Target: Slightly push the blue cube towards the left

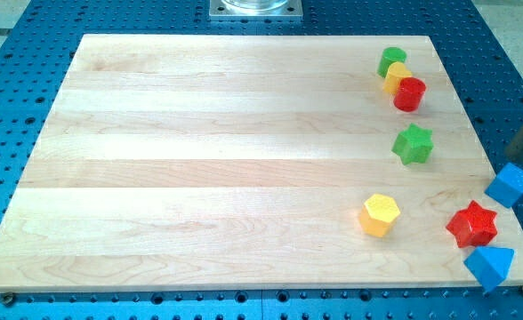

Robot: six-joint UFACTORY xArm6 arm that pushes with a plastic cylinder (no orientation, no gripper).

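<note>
Nearest, at the view's bottom right corner of the tabletop [199,169]: blue triangular block [490,265], red star [472,224] just above it, yellow hexagonal block [380,214] off to the left. Further up the right edge: blue cube [510,185], partly overhanging, with my tip [513,163] at its upper right side. No jaws fitted; nothing held. Push apparently at contact stage only, leftward travel outstanding. Beyond: green star [413,144], then clustered red block [410,93], yellow block [396,77], green block [390,60].

Blue cube [510,185], red star [472,224], yellow hexagon [380,214], green star [413,144], pale wood board [226,160]
</note>
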